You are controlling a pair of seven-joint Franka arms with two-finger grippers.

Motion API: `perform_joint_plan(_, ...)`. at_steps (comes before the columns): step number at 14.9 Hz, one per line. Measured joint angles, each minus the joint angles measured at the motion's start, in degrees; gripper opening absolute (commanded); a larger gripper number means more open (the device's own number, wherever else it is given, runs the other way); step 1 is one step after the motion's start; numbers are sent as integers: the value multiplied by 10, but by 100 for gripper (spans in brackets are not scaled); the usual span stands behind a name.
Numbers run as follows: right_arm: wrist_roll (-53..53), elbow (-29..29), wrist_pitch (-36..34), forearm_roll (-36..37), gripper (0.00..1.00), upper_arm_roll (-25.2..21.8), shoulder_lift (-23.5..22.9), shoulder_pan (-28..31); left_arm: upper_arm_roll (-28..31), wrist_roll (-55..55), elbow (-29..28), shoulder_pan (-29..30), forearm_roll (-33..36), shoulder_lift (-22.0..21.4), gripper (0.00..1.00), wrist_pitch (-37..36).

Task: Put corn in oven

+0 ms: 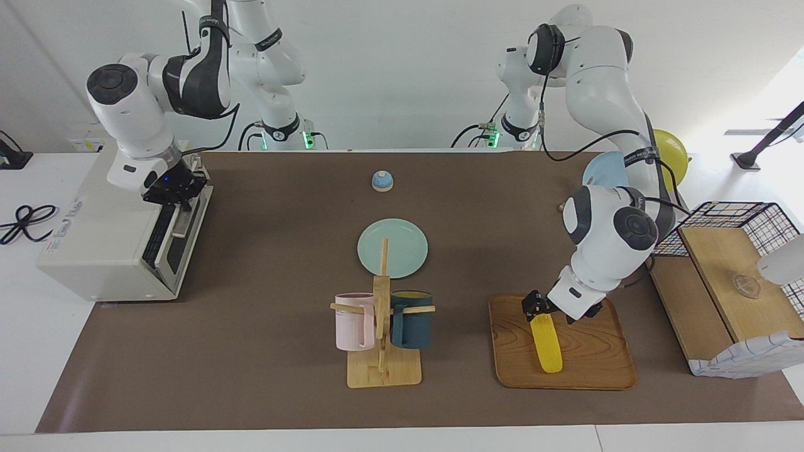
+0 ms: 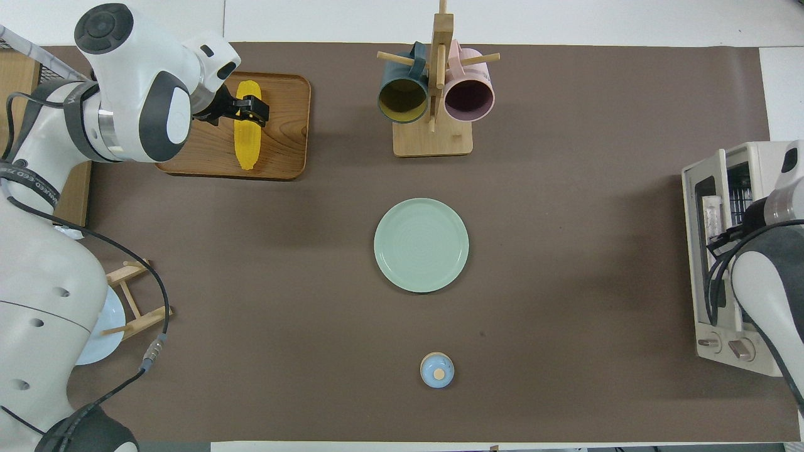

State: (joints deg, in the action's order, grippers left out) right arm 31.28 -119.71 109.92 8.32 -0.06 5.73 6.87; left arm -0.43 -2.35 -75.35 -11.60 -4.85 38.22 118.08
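Observation:
The yellow corn (image 1: 548, 346) (image 2: 248, 145) lies on a wooden tray (image 1: 587, 367) (image 2: 286, 125) toward the left arm's end of the table. My left gripper (image 1: 546, 314) (image 2: 249, 108) hangs low over the corn, open, with a finger on either side of the cob. Whether it touches the corn does not show. The cream-white oven (image 1: 100, 245) (image 2: 722, 348) stands at the right arm's end, its door tipped slightly ajar. My right gripper (image 1: 172, 193) (image 2: 747, 216) is shut at the door's top edge.
A mug rack (image 1: 383, 370) with a pink and a dark blue mug stands mid-table, a pale green plate (image 1: 402, 245) just nearer to the robots. A small blue bell (image 1: 382, 181), a plate rack with a blue plate (image 1: 600, 172), and a wire-and-wood basket (image 1: 728, 270) are also here.

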Motion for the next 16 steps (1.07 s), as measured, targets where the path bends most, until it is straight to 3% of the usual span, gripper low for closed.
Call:
perform_joint_plan(12, -76, -68, 109, -29, 0, 12, -29, -61, 3, 0, 16, 0, 0, 48, 100, 59)
perform_joint_plan(16, -92, -78, 149, -29, 0, 13, -51, -69, 3, 1, 17, 0, 0, 48, 76, 61)
